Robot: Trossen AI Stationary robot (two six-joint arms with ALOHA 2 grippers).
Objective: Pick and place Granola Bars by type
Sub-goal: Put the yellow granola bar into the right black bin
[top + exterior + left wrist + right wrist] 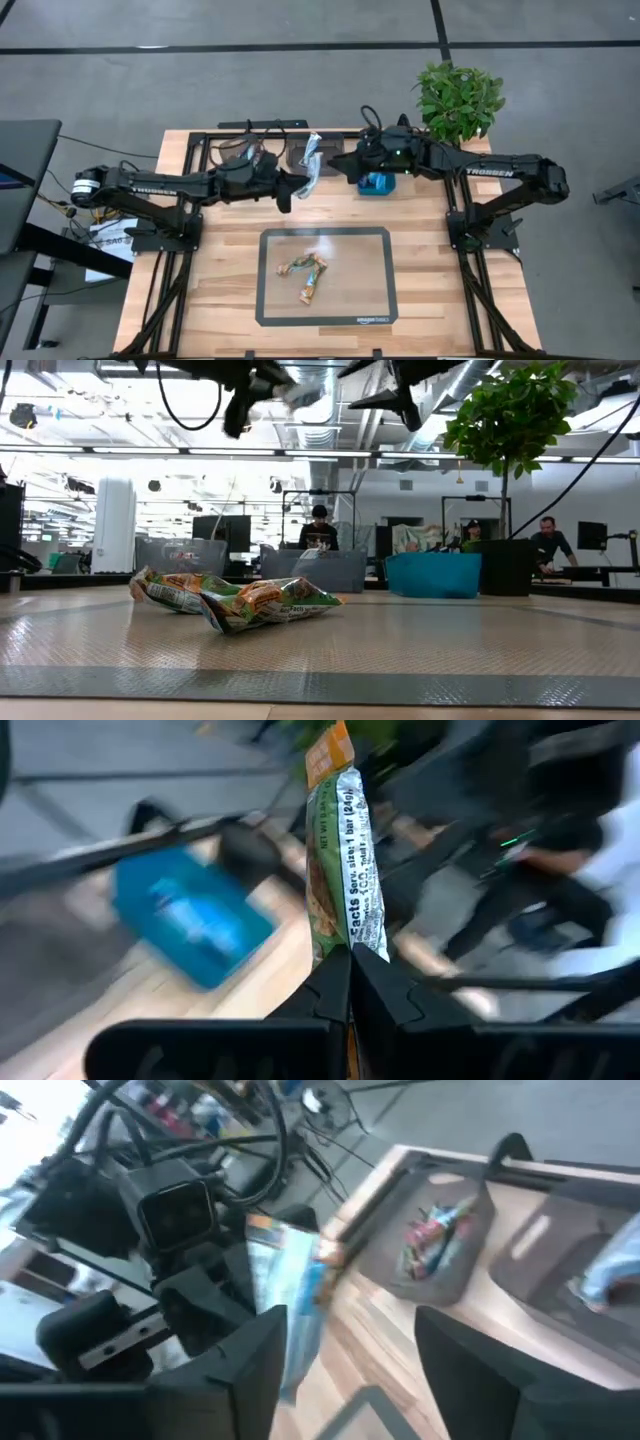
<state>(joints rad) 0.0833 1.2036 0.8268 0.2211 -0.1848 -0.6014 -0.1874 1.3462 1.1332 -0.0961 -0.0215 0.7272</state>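
My left gripper [350, 970] is shut on a green-and-silver granola bar [345, 850], high above the table's far middle [311, 165]. My right gripper [350, 1360] stands open just to the bar's right [340, 165]. In the right wrist view the bar [288, 1285] shows against the inner side of one finger. More green-and-orange bars [308, 275] lie flat on the dark-framed mat [375, 300]. They also show in the low view [262, 603]. A grey bin [440, 1270] holds red-and-blue bars [435, 1235]. My left gripper pinches the bar's lower sealed end [347, 948] between its two fingers. The bar stands out past the fingertips in line with them, orange end [328, 752] farthest out, and is lifted clear of the table. My right gripper: I cannot tell whether its finger [250, 1355] touches the bar.
A blue bin [378, 184] stands at the far edge under the right arm, with grey bins [298, 155] to its left. A potted plant [458, 98] stands at the far right corner. People sit in the room beyond the table [318, 530].
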